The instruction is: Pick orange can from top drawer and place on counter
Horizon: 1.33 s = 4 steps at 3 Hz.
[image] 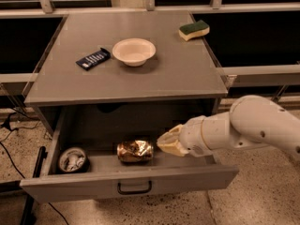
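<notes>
The orange can [135, 151] lies on its side in the middle of the open top drawer [131, 182], behind the front panel with its dark pull handle [134, 188]. My gripper [163, 142] reaches in from the right on a white arm [253, 125]. It is inside the drawer, just right of the can and nearly touching its end. Its cream fingers [174, 131] are open and empty. The grey counter [164, 74] above carries no can.
A round dark container with whitish contents [72, 159] sits in the drawer's left corner. On the counter are a white bowl [134, 51], a dark flat packet [93, 58] and a green-yellow sponge [194, 30]. Cables lie on the floor at the left.
</notes>
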{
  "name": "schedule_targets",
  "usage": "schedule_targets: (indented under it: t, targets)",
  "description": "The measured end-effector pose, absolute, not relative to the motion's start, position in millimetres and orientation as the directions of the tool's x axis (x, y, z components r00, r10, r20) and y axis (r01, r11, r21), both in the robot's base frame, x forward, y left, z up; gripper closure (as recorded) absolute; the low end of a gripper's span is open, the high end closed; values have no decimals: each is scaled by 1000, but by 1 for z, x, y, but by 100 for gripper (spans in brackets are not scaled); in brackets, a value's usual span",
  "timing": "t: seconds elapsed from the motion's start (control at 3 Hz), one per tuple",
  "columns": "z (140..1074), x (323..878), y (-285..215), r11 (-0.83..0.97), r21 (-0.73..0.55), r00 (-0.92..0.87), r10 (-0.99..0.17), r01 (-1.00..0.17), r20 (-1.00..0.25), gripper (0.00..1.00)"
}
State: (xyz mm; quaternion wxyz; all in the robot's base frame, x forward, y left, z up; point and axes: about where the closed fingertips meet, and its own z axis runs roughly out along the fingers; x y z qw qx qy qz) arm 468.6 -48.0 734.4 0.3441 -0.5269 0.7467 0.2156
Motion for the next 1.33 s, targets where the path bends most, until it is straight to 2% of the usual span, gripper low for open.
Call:
schedule_targets:
  t: [0.67,1.33]
  targets:
    - [713,470,-1,271,-73,-116,-619,-960,-777,100]
    - [701,479,22,216,-148,-36,-670,-965,-741,100]
